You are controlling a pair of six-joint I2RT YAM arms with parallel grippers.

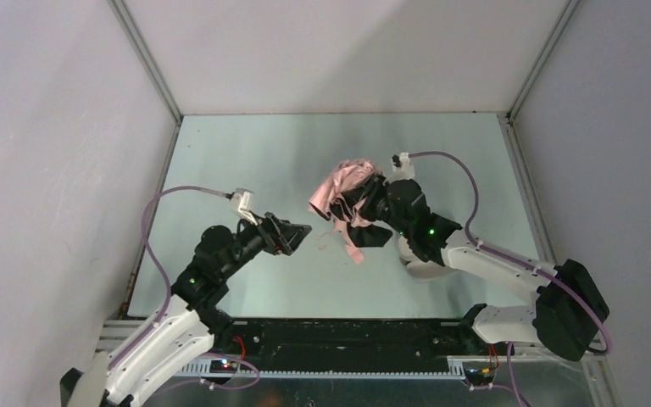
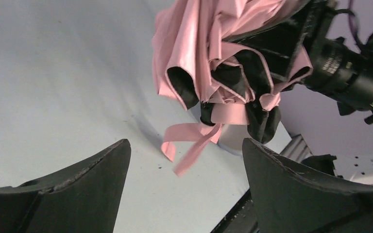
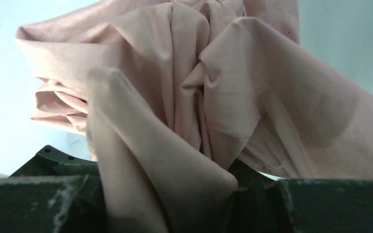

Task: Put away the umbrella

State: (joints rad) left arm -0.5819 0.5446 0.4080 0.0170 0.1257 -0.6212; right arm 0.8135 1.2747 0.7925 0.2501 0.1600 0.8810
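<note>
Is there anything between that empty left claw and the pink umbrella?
Nothing solid: the left wrist view shows bare table between the left gripper's open fingers and the umbrella, whose strap dangles into the gap.

Left white-and-black arm (image 1: 165,326): elbow bent, forearm reaching toward centre. Left black two-finger gripper (image 1: 302,231): jaws spread wide, nothing between. Right white-and-black arm (image 1: 483,263): stretched leftward. Right black two-finger gripper (image 1: 349,206): clamped on salmon-pink folding umbrella (image 1: 343,182).
</note>
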